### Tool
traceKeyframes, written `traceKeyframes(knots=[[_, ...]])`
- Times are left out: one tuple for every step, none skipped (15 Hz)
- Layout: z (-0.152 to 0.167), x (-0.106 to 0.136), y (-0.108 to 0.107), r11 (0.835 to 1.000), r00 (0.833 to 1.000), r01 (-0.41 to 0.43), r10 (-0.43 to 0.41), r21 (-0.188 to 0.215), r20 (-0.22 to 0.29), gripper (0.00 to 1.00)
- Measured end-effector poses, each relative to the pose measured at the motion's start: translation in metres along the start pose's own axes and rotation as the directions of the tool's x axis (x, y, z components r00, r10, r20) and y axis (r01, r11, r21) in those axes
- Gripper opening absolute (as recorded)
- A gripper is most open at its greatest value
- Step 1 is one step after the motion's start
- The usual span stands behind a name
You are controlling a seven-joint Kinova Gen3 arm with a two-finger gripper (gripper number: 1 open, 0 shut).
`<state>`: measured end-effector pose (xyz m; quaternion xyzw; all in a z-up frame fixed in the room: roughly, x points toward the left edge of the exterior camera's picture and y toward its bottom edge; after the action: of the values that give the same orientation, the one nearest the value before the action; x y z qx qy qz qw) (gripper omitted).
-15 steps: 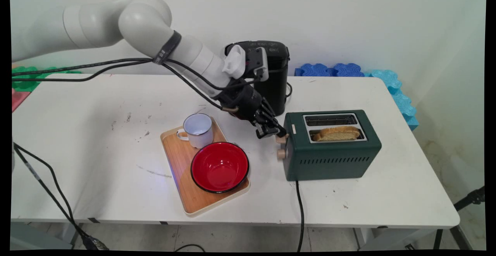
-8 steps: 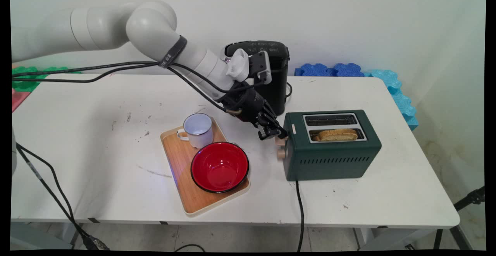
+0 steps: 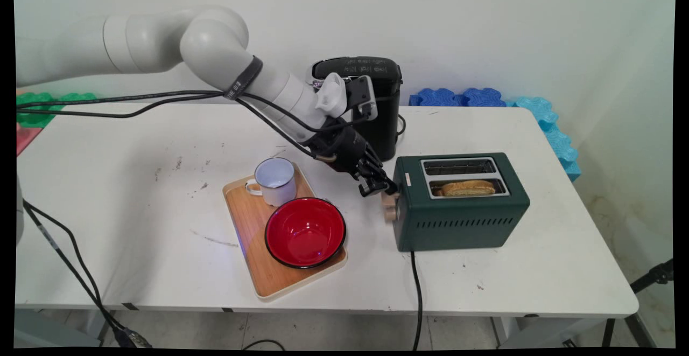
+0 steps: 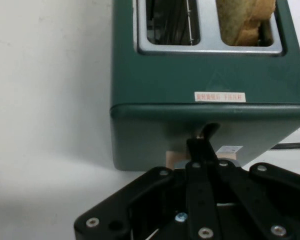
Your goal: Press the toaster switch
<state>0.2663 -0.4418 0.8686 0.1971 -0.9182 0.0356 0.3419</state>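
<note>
Dark green, the toaster (image 3: 460, 202) sits on the right half of the white desk (image 3: 134, 194), a slice of toast (image 3: 467, 187) sunk in its near slot while the far slot is empty. The black claw (image 3: 378, 186) is at the toaster's left end, its fingers drawn together and pressing on top of the pale lever (image 3: 388, 201); in the hand view the fingers (image 4: 197, 150) meet at the lever slot. They look closed with nothing between them, bearing down on the lever rather than holding it.

Left of the toaster lies a wooden tray (image 3: 253, 237) carrying a white enamel mug (image 3: 275, 181) and a red bowl (image 3: 305, 231). A black coffee maker (image 3: 371, 103) stands at the far side behind the arm.

From here I'd worry about the fingertips slipping off the small lever, since they only rest on it. A push angled sideways could also shove the toaster along the desk, and the hanging cables (image 3: 134, 103) trail close over the mug.
</note>
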Motion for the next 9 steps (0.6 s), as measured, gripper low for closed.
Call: traceKeyframes(knots=[[0.0008,-0.0009,-0.0002,1.000,1.000,0.007,-0.007,0.001,0.000,0.00],[0.0018,-0.0018,-0.0004,1.000,1.000,0.015,-0.015,0.001,0.000,0.00],[0.0026,-0.0026,-0.0005,1.000,1.000,0.025,-0.025,0.001,0.000,0.00],[0.0033,-0.0033,-0.0006,0.999,0.999,0.032,-0.032,0.001,-0.001,0.00],[0.0041,-0.0041,-0.0007,0.999,0.999,0.041,-0.041,0.000,-0.001,0.00],[0.0048,-0.0050,-0.0007,0.999,0.999,0.048,-0.048,-0.001,-0.001,0.00],[0.0052,-0.0056,-0.0006,0.999,0.999,0.053,-0.053,-0.002,-0.001,0.00],[0.0058,-0.0065,-0.0005,0.998,0.998,0.060,-0.060,-0.003,-0.001,0.00],[0.0061,-0.0074,-0.0004,0.998,0.998,0.065,-0.065,-0.004,-0.001,0.00]])
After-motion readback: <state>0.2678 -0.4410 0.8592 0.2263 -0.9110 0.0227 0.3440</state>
